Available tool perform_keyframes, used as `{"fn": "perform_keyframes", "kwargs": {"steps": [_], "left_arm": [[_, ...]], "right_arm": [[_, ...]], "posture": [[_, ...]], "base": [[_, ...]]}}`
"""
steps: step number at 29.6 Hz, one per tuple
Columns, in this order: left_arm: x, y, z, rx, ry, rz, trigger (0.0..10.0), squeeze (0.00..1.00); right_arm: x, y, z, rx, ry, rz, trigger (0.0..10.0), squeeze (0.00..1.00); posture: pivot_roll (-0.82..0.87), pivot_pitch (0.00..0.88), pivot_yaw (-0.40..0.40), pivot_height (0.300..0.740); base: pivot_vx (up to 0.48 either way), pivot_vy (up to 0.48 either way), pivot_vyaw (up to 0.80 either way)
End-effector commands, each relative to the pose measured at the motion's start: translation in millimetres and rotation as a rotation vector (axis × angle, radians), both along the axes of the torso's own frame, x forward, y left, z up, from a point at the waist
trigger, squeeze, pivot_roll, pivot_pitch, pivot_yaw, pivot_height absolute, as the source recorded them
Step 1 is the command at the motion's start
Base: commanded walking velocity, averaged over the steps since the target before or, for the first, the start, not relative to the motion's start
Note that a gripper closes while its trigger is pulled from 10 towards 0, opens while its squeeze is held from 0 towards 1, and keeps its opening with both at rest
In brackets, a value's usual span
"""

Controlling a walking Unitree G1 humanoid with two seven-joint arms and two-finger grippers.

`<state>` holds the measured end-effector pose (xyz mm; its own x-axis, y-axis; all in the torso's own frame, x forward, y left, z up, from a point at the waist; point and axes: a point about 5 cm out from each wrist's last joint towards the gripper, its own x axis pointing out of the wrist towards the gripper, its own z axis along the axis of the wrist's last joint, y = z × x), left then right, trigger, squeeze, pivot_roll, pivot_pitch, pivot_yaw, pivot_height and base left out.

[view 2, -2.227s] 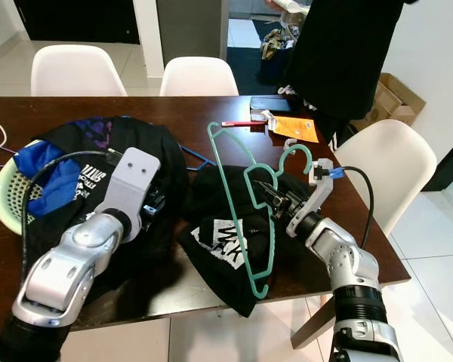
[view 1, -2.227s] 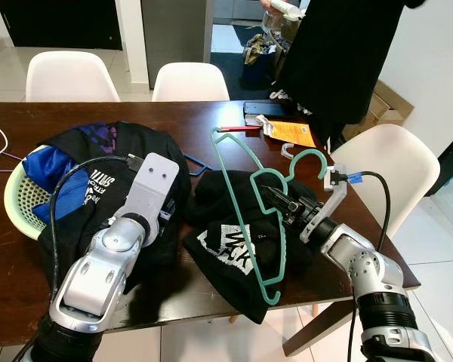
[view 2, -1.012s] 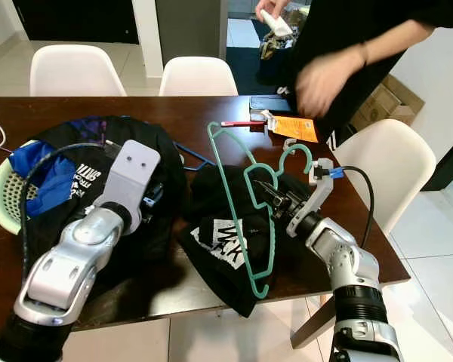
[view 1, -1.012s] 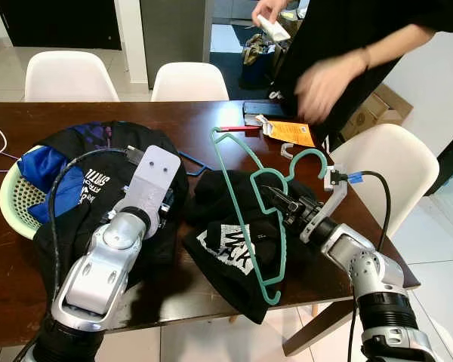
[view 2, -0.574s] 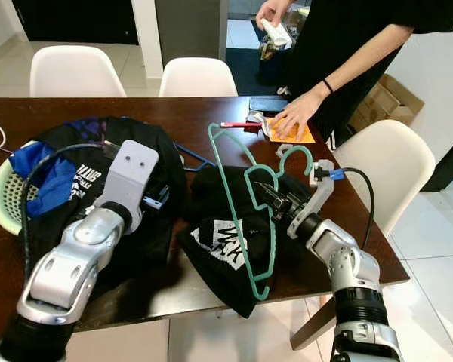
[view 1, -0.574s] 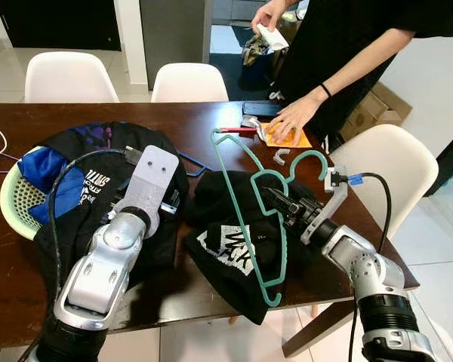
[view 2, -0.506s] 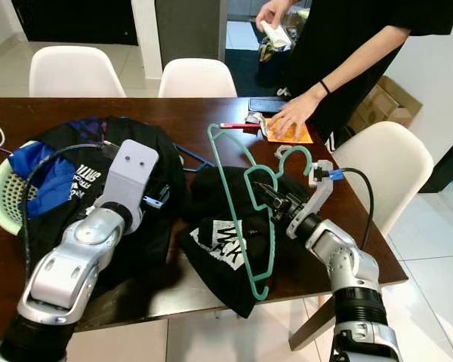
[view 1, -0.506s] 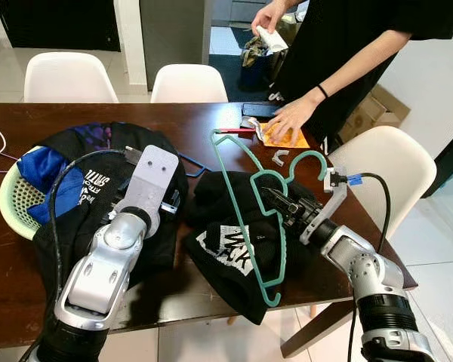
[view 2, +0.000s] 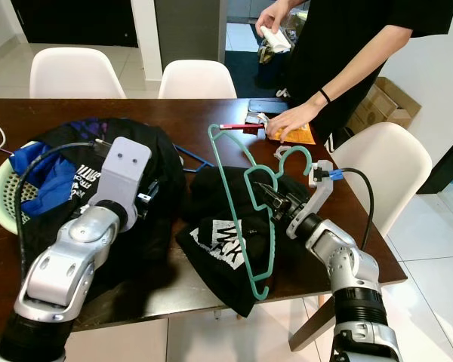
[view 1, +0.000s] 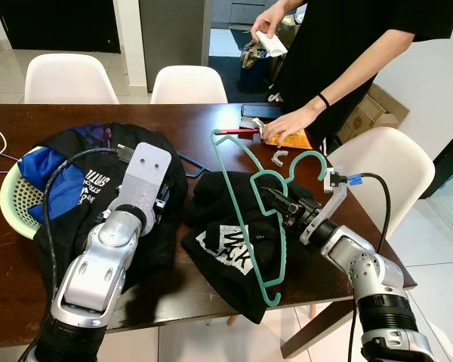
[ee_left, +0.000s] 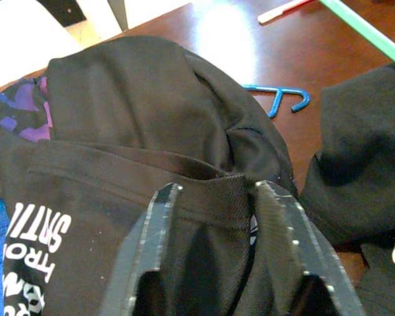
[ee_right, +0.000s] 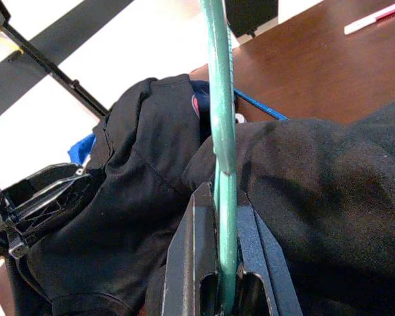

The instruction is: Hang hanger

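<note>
A green plastic hanger stands tilted over a black printed garment on the dark wooden table. My right gripper is shut on the hanger near its neck, with the hook curving above the wrist. My left gripper is open and hovers low over a heap of black clothes. A fold of black cloth lies between its fingers, which are not closed on it.
The clothes heap spills over a pale green basket at the table's left. A blue hanger piece and a red pen lie mid-table. A person at the far right rests a hand on an orange packet. White chairs surround the table.
My left arm has shifted slightly left, toward the basket heap. The person's hand has moved about on the orange packet. My right gripper keeps hold of the hanger in the same place.
</note>
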<state>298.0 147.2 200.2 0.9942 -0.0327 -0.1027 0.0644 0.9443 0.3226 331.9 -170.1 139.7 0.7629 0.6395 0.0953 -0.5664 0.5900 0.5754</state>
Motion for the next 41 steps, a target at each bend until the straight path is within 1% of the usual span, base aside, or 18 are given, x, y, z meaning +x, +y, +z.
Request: {"fn": "perform_keyframes", "kwargs": {"steps": [1,8,14,19,20,22,23,25,28,31,32,33,34,35,36,38,39,41], "left_arm": [[-0.4,0.8,-0.7,-0.005,0.000,0.002,0.0,0.00],[1.0,8.7,10.3,0.000,-0.046,0.034,0.0,0.00],[1.2,28.1,38.9,0.012,-0.159,0.110,0.0,0.00],[-3.6,66.1,78.8,0.104,-0.300,0.251,0.0,0.00],[-3.6,66.1,78.8,0.104,-0.300,0.251,0.0,0.00],[-11.9,96.7,104.6,0.163,-0.375,0.354,0.0,0.00],[-11.9,96.7,104.6,0.163,-0.375,0.354,0.0,0.00],[-19.7,117.2,119.0,0.209,-0.411,0.417,0.0,0.00],[-23.7,129.0,122.4,0.232,-0.413,0.453,0.0,0.00],[-21.1,128.5,109.6,0.190,-0.343,0.427,0.0,0.00],[-15.0,111.3,92.4,0.142,-0.260,0.330,5.0,0.00],[-15.0,111.3,92.4,0.142,-0.260,0.330,5.0,0.00],[-12.0,98.2,81.1,0.110,-0.203,0.260,5.0,0.00],[-11.2,79.5,68.0,0.091,-0.140,0.176,10.0,0.00],[-11.2,79.5,68.0,0.091,-0.140,0.176,10.0,0.00],[-17.7,52.9,52.4,0.099,-0.080,0.081,10.0,0.00],[-25.0,49.1,49.4,0.129,-0.060,0.056,10.0,0.37],[-25.0,49.1,49.4,0.129,-0.060,0.056,10.0,0.37]], "right_arm": [[-0.5,-2.5,-2.1,-0.017,0.009,-0.011,10.0,0.00],[-0.7,-3.7,-1.8,-0.010,0.013,-0.013,10.0,0.00],[0.2,-3.3,-0.9,-0.012,0.013,-0.011,10.0,0.00],[0.8,-2.3,-0.4,-0.007,0.013,-0.011,10.0,0.00],[0.8,-2.3,-0.4,-0.007,0.013,-0.011,10.0,0.00],[0.4,-2.7,-0.7,-0.003,0.014,-0.010,10.0,0.00],[0.4,-2.7,-0.7,-0.003,0.014,-0.010,10.0,0.00],[0.1,-2.7,-1.1,-0.001,0.015,-0.009,10.0,0.00],[0.5,-2.0,-1.2,0.001,0.016,-0.008,10.0,0.00],[0.9,-1.6,-0.9,0.004,0.017,-0.006,10.0,0.00],[1.0,-1.7,-1.0,0.004,0.019,-0.007,10.0,0.00],[1.0,-1.7,-1.0,0.004,0.019,-0.007,10.0,0.00],[1.1,-1.7,-1.2,0.004,0.019,-0.007,10.0,0.00],[1.1,-1.8,-1.1,0.002,0.019,-0.007,10.0,0.00],[1.1,-1.8,-1.1,0.002,0.019,-0.007,10.0,0.00],[1.0,-2.0,-0.8,0.001,0.020,-0.007,10.0,0.00],[0.8,-2.1,-0.7,0.001,0.020,-0.006,10.0,0.00],[0.8,-2.1,-0.7,0.001,0.020,-0.006,10.0,0.00]], "posture": [[0.07,0.063,-0.079,0.740],[0.07,0.070,-0.084,0.740],[0.08,0.080,-0.089,0.740],[0.08,0.085,-0.088,0.740],[0.08,0.085,-0.088,0.740],[0.09,0.086,-0.092,0.740],[0.09,0.086,-0.092,0.740],[0.10,0.080,-0.092,0.740],[0.10,0.080,-0.092,0.740],[0.10,0.084,-0.093,0.740],[0.10,0.085,-0.094,0.740],[0.10,0.085,-0.094,0.740],[0.10,0.085,-0.094,0.740],[0.09,0.088,-0.092,0.740],[0.09,0.088,-0.092,0.740],[0.09,0.089,-0.092,0.740],[0.10,0.091,-0.086,0.740],[0.10,0.091,-0.086,0.740]], "base": [[0.000,0.000,0.00],[0.000,0.000,0.00],[0.000,0.000,0.00],[0.000,0.000,0.00],[0.000,0.000,0.00],[0.000,0.000,0.00],[0.000,0.000,0.00],[0.000,0.000,0.00],[0.000,0.000,0.00],[0.000,0.000,0.00],[0.000,0.000,0.00],[0.000,0.000,0.00],[0.000,0.000,0.00],[0.000,0.000,0.00],[0.000,0.000,0.00],[0.000,0.000,0.00],[0.000,0.000,0.00],[0.000,0.000,0.00]]}}
